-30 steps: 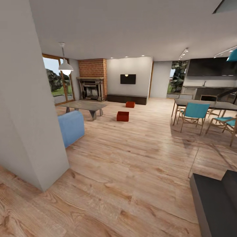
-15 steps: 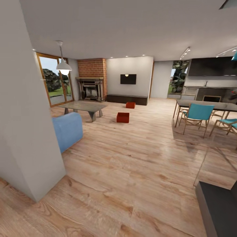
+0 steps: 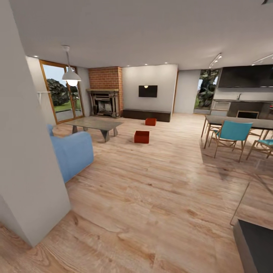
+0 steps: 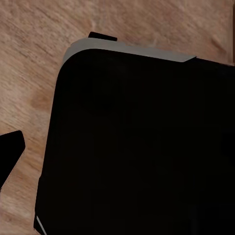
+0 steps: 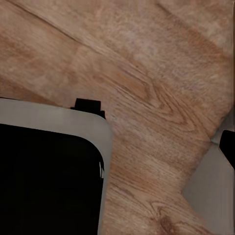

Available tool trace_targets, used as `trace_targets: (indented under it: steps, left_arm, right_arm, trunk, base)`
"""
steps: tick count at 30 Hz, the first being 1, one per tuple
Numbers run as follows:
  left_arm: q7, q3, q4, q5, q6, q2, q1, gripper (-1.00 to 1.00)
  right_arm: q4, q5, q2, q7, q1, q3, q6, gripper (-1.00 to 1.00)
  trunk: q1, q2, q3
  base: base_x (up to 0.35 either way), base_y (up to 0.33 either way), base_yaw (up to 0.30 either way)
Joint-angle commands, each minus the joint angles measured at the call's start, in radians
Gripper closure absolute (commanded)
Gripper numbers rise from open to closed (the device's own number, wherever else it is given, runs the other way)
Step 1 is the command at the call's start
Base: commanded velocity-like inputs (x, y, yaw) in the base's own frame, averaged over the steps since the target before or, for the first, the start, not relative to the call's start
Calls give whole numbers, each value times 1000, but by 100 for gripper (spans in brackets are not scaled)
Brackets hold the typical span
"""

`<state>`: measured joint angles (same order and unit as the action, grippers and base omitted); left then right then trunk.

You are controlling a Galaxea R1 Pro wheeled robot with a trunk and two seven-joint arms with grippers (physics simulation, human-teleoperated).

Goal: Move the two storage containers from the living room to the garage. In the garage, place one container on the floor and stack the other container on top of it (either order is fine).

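Living room with wood floor (image 3: 151,197). Two red containers sit apart on it: one (image 3: 141,137) near the table (image 3: 96,123), one (image 3: 150,121) beside the bench (image 3: 146,114). Gripper states cannot be told.

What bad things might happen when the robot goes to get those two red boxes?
1. The white wall corner sits close on the robot's left, so a tight turn could scrape it.
2. The blue armchair and the grey coffee table stand near the nearer red box; drifting left might bump them.
3. The farther red box lies close to the long dark bench, which may leave little room for the arms.
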<state>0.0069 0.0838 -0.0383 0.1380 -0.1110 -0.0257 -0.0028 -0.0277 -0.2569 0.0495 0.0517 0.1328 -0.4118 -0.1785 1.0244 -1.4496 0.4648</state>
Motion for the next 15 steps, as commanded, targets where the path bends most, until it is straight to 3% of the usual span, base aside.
trace_targets:
  steps: [1,15]
  left_arm:
    - [1,7,0,2,-2,0,0,-100]
    - [1,7,0,0,-2,-2,0,-100]
  right_arm:
    - [-3,-8,0,0,1,-9,-6,-100]
    - [-3,-8,0,0,1,-9,-6,-100]
  trunk:
    - [1,0,1]
    - [1,0,1]
  base:
    - [325,0,0]
    - [325,0,0]
